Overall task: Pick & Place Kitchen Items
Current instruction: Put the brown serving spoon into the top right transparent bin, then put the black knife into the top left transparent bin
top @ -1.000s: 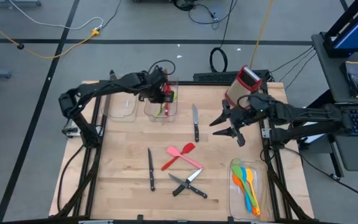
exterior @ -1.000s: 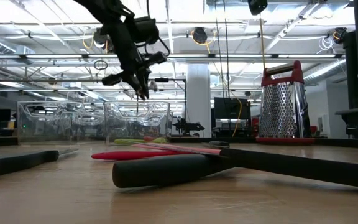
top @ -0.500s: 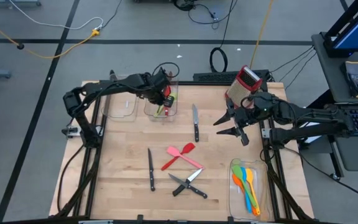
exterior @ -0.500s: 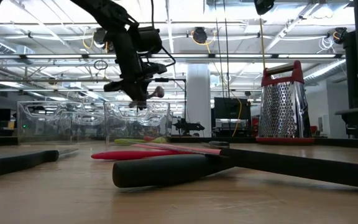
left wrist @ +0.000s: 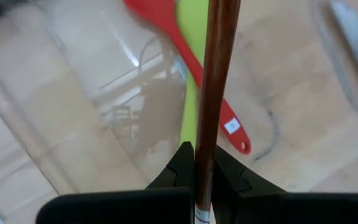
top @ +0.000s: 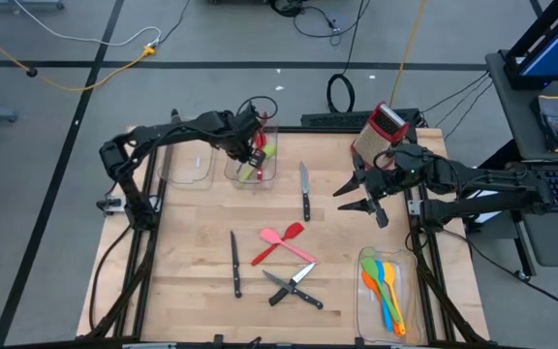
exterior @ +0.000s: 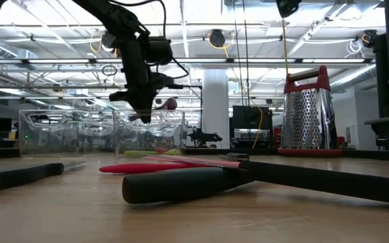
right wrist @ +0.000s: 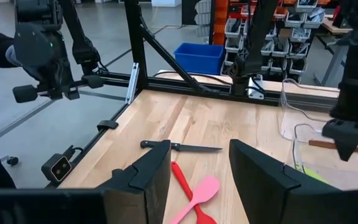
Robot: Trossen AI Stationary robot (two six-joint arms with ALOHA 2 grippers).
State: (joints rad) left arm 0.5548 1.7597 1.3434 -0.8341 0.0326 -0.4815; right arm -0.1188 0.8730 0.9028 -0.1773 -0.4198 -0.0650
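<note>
My left gripper (top: 253, 151) hangs over a clear bin (top: 230, 173) at the table's far side, shut on a brown spoon (left wrist: 219, 74). A red spatula (left wrist: 166, 25) and a green utensil (left wrist: 190, 93) lie in that bin. Pink and red spatulas (top: 284, 242) lie crossed mid-table. Black-handled knives lie around them: one (top: 304, 191) farther off, one (top: 234, 262) to the left, and a crossed pair (top: 294, 287) nearer. My right gripper (top: 358, 197) hovers open, level, at the right and holds nothing. My left gripper pinches the brown spoon's wooden handle (left wrist: 205, 149) between its two fingers. The fingers come steeply from above and lie across the handle. The spoon is lifted clear above the bin and lies about level (right wrist: 327, 144), with its bowl end (exterior: 170, 103) out to one side.
A red box grater (top: 381, 131) stands at the far right. A second clear bin (top: 190, 167) sits left of the first. A third bin (top: 366, 310) at the near right holds orange, blue, yellow and green utensils. Bare wood lies at the near left.
My left gripper has rolled at the wrist and sunk a little toward the bin. The brown spoon has swung round with it, from slanting down to about level, and stays in the hold.
</note>
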